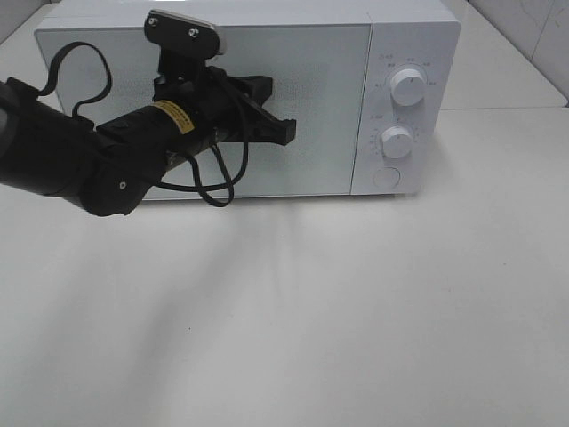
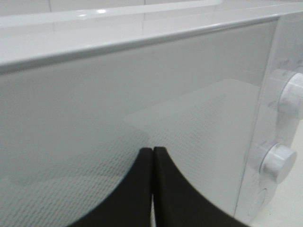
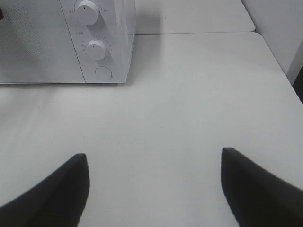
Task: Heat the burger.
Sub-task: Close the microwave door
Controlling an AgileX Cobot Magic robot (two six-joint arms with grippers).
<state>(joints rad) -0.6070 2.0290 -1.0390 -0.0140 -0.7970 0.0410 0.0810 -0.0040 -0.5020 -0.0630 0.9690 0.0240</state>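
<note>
While white boxy microwave oven [image 1: 404, 49] sits along bench [image 1: 293, 320] far edge, frosted door [image 1: 320, 116] closed, black left end effector [image 1: 283, 132], pressed together, hovers just before door, nearer arm. No burger in view; likely inside, behind door. Spread, empty right end effector [image 3: 154, 155] near bench front.

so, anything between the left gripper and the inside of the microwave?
Yes, the microwave door is closed; the shut left gripper is just in front of it. No burger shows in any view.
</note>
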